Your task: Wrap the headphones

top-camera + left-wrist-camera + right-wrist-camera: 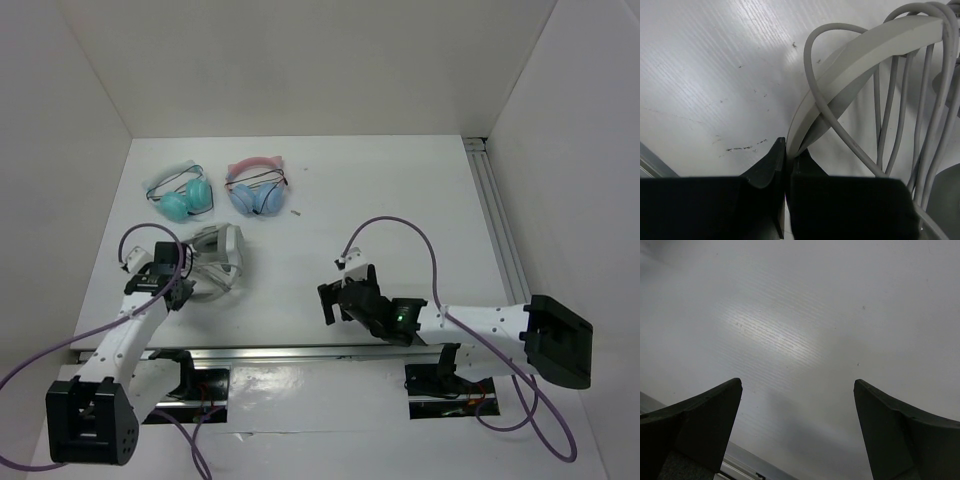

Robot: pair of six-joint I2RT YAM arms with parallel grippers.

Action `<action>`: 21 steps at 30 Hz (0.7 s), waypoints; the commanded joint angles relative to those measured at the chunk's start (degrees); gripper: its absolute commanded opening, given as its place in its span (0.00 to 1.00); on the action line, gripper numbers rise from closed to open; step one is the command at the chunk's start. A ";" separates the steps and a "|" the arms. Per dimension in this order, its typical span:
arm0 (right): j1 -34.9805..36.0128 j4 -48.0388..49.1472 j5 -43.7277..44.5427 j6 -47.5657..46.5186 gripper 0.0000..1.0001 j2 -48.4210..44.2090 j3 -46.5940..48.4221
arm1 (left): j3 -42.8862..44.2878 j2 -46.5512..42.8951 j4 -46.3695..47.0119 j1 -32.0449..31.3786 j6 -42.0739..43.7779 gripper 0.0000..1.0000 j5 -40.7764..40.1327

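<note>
**A:** Top view first. Where were the headphones (222, 258)?

**B:** On the left half of the bench (400, 200), just ahead of the left arm. They lay nearer the robot than the teal pair (181, 198) and the pink cat-ear pair (257, 190), and apart from both. The left gripper (188, 280) was at their near-left edge. The right gripper (335, 297) hung over bare bench around the middle, well apart from them.

**A:** Why that split?

**B:** Judgement only: the left arm anchored the set, leaving the right arm free to handle cable.

**A:** Left wrist view?

**B:** The jaws were all but closed, pinching the thin edge of the headband (865, 55). The band was wide, smooth, off-white and matte, bent in a flat arc. The cable (840, 125) was thin, round, grey and rubbery-looking. Several strands ran across the band and one loop crossed over it. Wrapping looked well along, though I couldn't find the plug end. The bench was white and finely ribbed, with dark scuffs.

**A:** Right wrist view?

**B:** The fingers (705, 415) were spread wide with nothing between them. They were dark, matte and wedge-shaped. Below them was ribbed bench with a soft glare patch. The headphones were not in that view.
</note>
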 commanded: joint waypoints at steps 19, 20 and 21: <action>5.45 -3.96 3.40 2.28 1.00 -0.86 3.85 | -2.35 -8.28 -0.86 6.82 -2.54 1.00 8.30; 6.94 -6.23 4.10 2.29 1.00 -1.73 4.55 | -1.57 -11.95 -1.82 6.82 -1.66 1.00 8.84; 7.91 -7.30 5.85 3.16 1.00 -2.70 6.04 | -1.56 -13.64 -2.78 6.82 -0.87 1.00 8.84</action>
